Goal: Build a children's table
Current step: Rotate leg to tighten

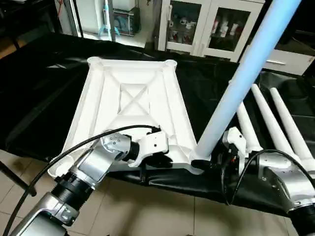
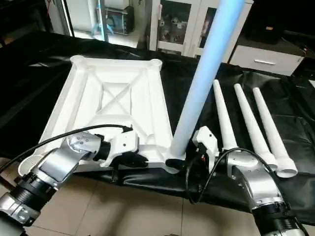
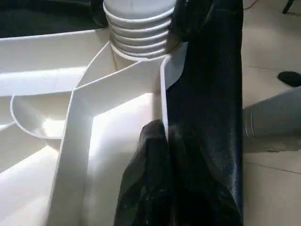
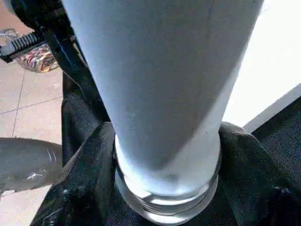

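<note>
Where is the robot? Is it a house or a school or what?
Probably a lab or workshop, not a home. Behind the black-covered work table stand white glass-door cabinets holding small bottles, and the floor is plain tile. The upside-down tabletop and spare legs look laid out for a test.

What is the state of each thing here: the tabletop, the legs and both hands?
Tabletop: upside down, ribs facing up.
Standing leg: upright in near corner socket.
Three spare legs: lying flat on black cover.
Left hand: gripping the tabletop's near edge.
Right hand: shut around standing leg's base.
</note>
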